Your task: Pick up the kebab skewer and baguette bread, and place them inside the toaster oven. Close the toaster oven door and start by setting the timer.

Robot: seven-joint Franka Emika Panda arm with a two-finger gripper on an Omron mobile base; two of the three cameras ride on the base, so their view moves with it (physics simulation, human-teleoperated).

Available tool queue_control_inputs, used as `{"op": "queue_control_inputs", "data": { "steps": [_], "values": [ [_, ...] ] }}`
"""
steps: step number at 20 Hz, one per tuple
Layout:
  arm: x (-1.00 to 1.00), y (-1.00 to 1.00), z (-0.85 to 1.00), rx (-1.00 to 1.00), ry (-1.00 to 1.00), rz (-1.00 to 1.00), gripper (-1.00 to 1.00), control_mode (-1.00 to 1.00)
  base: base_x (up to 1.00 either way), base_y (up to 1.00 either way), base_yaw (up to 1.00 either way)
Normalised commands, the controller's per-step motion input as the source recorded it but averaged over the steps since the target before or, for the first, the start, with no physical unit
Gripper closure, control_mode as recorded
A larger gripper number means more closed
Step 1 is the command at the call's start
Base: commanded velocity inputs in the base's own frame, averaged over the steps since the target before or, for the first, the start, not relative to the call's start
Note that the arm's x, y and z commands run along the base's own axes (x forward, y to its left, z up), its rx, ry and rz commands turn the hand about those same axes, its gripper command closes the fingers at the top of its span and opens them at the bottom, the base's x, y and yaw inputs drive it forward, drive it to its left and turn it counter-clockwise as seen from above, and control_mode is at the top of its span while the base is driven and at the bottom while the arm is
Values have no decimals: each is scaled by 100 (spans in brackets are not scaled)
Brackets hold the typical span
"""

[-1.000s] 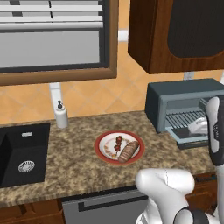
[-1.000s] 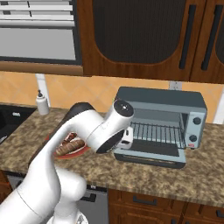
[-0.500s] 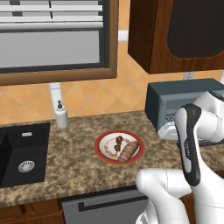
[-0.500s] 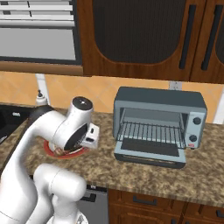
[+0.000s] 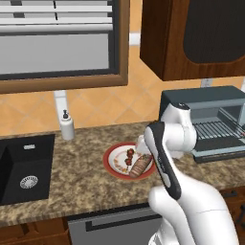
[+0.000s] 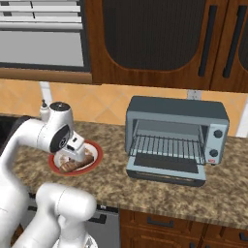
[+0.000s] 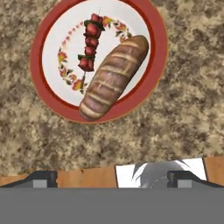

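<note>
Clearly, with the jaws spread wide and empty above the red-rimmed plate (image 7: 153, 26), where the kebab skewer (image 7: 89, 46) lies just beside the baguette bread (image 7: 113, 78), a careless descent could catch both or shove one onto the tabletop (image 7: 183, 105).

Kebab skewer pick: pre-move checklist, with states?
1. Pincer open, nothing held: ok.
2. Kebab skewer on the plate, unobstructed from above: ok.
3. Baguette bread lies close beside the skewer, may crowd one finger: not ok.
4. Pincer centred over skewer: not ok, plate sits off toward the top of the hand view.
5. Toaster oven door down, rack bare: ok.
6. Timer knob setting: cannot tell.
</note>
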Motion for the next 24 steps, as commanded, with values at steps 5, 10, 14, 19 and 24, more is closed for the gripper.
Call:
{"op": "queue_control_inputs", "data": {
  "steps": [5, 10, 14, 19, 24],
  "values": [
    [40, 24, -38, -13, 17, -16, -100, -100, 0, 0, 0],
    [26, 0, -32, -7, 17, -13, -100, -100, 0, 0, 0],
    [26, 0, -27, -2, 15, -11, -100, -100, 0, 0, 0],
    [7, 4, -22, -2, 9, -9, -100, -100, 0, 0, 0],
    [3, 29, -42, -2, 2, -6, -100, -100, 0, 0, 0]
  ]
}}
